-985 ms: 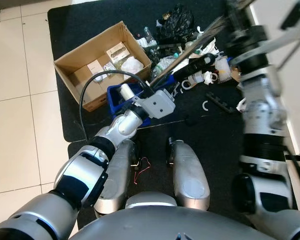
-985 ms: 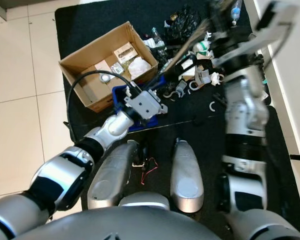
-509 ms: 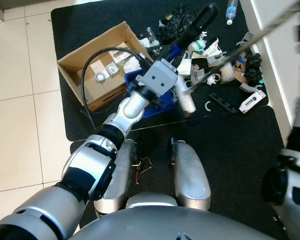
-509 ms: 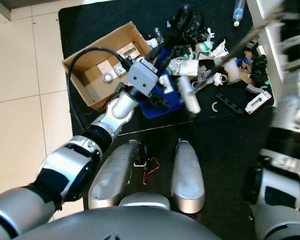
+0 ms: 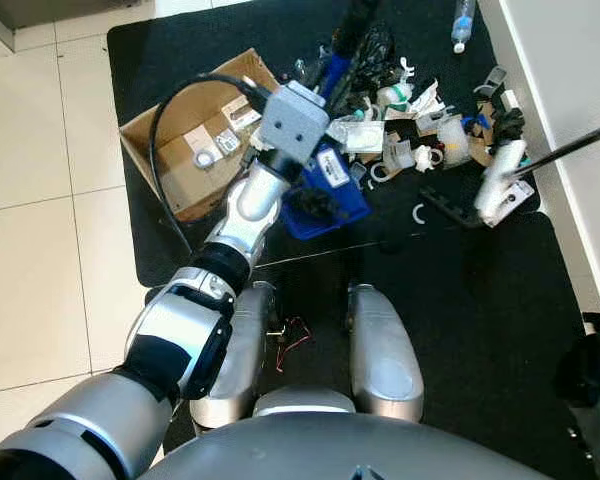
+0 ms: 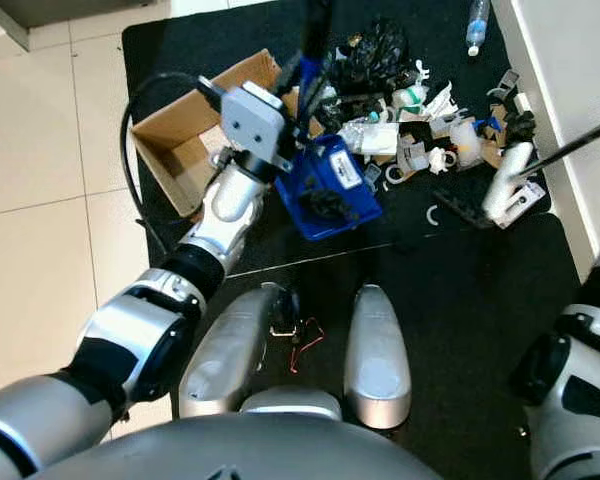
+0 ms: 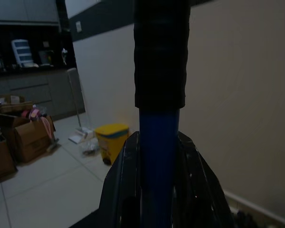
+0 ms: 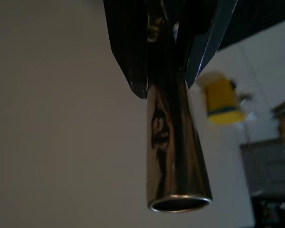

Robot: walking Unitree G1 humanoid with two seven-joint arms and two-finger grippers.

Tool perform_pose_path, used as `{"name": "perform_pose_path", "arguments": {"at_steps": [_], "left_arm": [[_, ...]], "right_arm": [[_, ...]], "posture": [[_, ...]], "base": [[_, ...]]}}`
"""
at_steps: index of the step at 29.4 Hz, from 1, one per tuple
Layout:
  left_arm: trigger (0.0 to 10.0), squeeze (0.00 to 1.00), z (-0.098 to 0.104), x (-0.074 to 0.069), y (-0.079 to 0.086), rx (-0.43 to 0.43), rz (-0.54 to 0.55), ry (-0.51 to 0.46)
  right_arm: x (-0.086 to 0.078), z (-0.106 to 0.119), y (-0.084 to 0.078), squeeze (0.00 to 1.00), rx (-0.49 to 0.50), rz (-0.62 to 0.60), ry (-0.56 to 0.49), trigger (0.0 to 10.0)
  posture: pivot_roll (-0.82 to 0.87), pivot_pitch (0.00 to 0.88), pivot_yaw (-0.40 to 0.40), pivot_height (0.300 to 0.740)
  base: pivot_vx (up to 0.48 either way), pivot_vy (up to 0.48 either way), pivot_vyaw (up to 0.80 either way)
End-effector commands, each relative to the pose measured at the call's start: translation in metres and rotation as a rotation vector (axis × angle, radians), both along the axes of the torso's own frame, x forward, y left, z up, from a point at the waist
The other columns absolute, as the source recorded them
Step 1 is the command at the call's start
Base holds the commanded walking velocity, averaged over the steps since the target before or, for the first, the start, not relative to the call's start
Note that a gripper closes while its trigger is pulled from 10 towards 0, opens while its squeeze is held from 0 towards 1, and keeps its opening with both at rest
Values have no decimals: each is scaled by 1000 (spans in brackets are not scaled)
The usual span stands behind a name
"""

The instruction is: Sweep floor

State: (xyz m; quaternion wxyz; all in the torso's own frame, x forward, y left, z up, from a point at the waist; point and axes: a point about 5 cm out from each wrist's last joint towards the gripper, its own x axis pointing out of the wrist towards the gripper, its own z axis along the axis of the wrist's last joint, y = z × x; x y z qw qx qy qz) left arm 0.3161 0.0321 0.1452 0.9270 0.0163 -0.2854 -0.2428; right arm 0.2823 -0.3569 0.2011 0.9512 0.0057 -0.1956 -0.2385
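My left gripper is shut on the handle of a blue dustpan, held tilted above the black mat beside the cardboard box. In the left wrist view my fingers clamp the blue handle just below its black grip. The right gripper is shut on the shiny metal broom pole. This pole runs in from the right edge to the broom's white head, low over the mat by the wall. A litter pile lies across the mat's far side.
An open cardboard box holding small items sits at the mat's left corner. A plastic bottle lies at the far right. The white wall borders the mat on the right, tiled floor on the left. My legs stand on the mat's near part.
The left arm has raised the dustpan and carried it farther forward. The broom's white head has swung from the middle of the mat to the right, near the wall.
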Motion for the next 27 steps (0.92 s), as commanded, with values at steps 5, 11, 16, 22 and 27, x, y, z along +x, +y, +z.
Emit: {"name": "perform_pose_path", "arguments": {"at_steps": [5,11,16,22,27], "left_arm": [[10000,0,53,7,-11,-131,-47,-147],[10000,0,74,15,-2,-109,-32,-223],[10000,0,81,22,12,-61,-4,-241],[10000,0,81,35,47,51,89,-235],[10000,0,72,42,69,127,172,-209]], "right_arm": [[15,-45,42,0,38,133,93,10000],[21,-63,66,0,35,209,141,10000],[22,-60,66,0,7,219,132,10000],[25,-43,61,0,-33,220,74,10000],[26,-39,61,0,-37,222,57,10000]], "posture": [[-81,110,34,740],[-65,101,40,740],[-58,97,45,740],[-47,96,49,740],[-39,95,47,740]], "base": [[0,0,0],[0,0,0],[0,0,0],[0,0,0],[0,0,0]]}}
